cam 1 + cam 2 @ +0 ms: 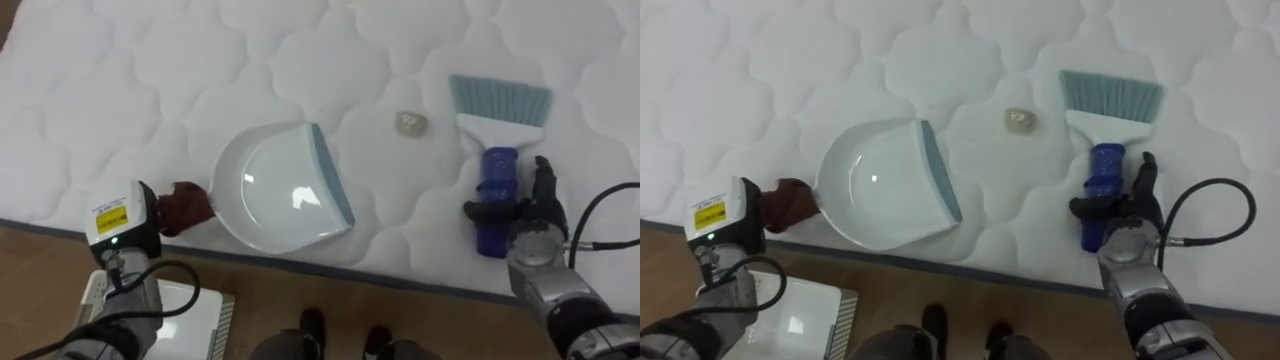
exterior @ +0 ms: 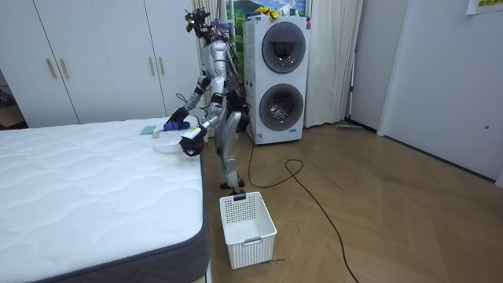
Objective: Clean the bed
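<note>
Quilted bed (image 1: 150, 80) before you: your right hand (image 1: 535, 212) grips the brush (image 1: 500, 130) by its blue handle. A scrap (image 1: 411, 123) lies between brush and dustpan (image 1: 285, 190). Your left hand (image 1: 148, 215) is at the dustpan's handle; you cannot tell its grip.

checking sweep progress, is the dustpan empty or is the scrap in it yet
Empty: the dustpan is bare inside; the scrap lies on the mattress near the brush.

I stand on a herringbone wood floor (image 2: 409, 212) by the white quilted bed (image 2: 78, 196), with white wardrobe doors (image 2: 94, 63) beyond it, two stacked washing machines (image 2: 279, 79), pale curtains (image 2: 334, 63) and a plain wall (image 2: 448, 79) nearby, and a white basket (image 2: 247, 228) at the bed's corner.
</note>
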`<state>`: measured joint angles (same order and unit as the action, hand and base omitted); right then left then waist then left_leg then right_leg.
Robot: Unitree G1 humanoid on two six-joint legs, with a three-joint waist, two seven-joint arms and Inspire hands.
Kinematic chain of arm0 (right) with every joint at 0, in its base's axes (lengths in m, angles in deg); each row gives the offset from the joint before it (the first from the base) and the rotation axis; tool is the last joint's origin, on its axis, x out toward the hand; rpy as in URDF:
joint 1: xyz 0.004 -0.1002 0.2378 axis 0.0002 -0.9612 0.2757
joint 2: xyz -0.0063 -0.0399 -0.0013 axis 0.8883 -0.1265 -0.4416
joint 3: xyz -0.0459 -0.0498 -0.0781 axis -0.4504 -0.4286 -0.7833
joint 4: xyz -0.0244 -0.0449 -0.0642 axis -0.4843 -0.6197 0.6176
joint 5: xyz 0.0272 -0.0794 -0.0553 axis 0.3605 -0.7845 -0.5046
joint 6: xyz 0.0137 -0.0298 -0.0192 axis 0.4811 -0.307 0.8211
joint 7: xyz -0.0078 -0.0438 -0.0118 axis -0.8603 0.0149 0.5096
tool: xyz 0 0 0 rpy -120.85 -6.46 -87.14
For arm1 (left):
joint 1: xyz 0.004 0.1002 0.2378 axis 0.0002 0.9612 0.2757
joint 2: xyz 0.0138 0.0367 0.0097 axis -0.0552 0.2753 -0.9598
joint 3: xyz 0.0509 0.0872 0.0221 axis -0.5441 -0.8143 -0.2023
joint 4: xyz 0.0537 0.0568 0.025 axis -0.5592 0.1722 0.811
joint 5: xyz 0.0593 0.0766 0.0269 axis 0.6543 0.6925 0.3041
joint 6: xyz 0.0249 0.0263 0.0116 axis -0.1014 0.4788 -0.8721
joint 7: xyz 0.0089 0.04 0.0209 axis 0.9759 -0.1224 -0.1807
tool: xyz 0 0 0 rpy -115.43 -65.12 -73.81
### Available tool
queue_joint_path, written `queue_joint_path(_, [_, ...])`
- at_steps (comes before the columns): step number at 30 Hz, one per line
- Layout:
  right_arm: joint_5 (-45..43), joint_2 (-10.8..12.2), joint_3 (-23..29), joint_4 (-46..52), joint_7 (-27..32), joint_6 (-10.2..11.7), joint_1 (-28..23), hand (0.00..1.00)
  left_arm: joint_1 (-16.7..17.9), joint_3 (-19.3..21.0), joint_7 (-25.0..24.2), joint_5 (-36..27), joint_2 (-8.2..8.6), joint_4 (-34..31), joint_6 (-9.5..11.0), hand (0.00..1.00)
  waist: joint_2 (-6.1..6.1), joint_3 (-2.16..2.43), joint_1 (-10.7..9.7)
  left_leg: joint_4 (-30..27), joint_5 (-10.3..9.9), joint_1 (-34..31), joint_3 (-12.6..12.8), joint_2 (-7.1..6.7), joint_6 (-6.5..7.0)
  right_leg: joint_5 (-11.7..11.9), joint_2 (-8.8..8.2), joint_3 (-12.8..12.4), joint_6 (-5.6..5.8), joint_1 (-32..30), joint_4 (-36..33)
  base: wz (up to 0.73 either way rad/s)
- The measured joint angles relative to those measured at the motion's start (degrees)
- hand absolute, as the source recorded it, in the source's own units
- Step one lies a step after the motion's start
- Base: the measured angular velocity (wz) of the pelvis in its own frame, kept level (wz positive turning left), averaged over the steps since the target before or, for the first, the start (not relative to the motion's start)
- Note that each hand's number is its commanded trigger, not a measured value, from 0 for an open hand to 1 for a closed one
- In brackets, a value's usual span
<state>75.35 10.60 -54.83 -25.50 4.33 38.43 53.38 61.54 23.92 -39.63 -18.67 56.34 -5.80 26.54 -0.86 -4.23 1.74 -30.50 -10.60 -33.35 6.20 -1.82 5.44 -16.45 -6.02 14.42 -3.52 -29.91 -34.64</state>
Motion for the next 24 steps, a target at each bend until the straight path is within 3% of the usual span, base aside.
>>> queue_joint_path(14, [-0.2,-0.2,-0.7,-2.1,-0.6,0.7,0.0,0.0,-0.2,0.1,-1.2,0.1,0.07,-0.1,-0.4,1.0,0.01,0.0,0.1,0.1,0.0,0.2,0.2,0.07,-0.07,0.0,0.01,0.1,-0.06,0.3,-0.1,0.0])
queue_joint_path(24, [-6.2,0.1,-0.7,-6.8,-2.5,0.6,1.2,0.0,-0.2,0.1,-3.1,-0.1,0.43,-0.2,-0.6,1.0,0.02,-0.01,0.3,0.2,0.0,0.9,-0.1,0.06,-0.08,-0.1,-0.02,0.3,-0.18,0.9,0.1,0.0])
